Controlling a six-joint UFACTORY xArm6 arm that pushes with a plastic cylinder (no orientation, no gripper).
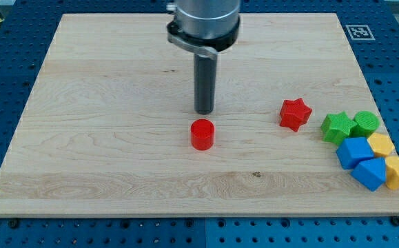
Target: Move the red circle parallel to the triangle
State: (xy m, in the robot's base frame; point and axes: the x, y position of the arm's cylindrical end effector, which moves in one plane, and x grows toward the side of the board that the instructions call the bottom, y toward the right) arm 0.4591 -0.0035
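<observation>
You are looking at a light wooden board [116, 158] that is lying on a blue perforated table [6, 83]; a small black-and-white marker [359, 32] is sitting at the board's top right corner. There is no claw here to be open or closed: the arm is ending in a dark rod, and my tip [204, 111] is standing just above the red circle [202, 134] in the view, close to it, but you cannot tell if it is touching. The red circle is sitting near the middle of the board. To the view's right, a red star [295, 114] is lying apart. Further right, at the board's edge, two green blocks [349, 126], two blue blocks [362, 162] and two yellow blocks [390, 158] are crowding together, touching one another; their shapes are not clear. Nothing is standing between my tip and the red circle.
</observation>
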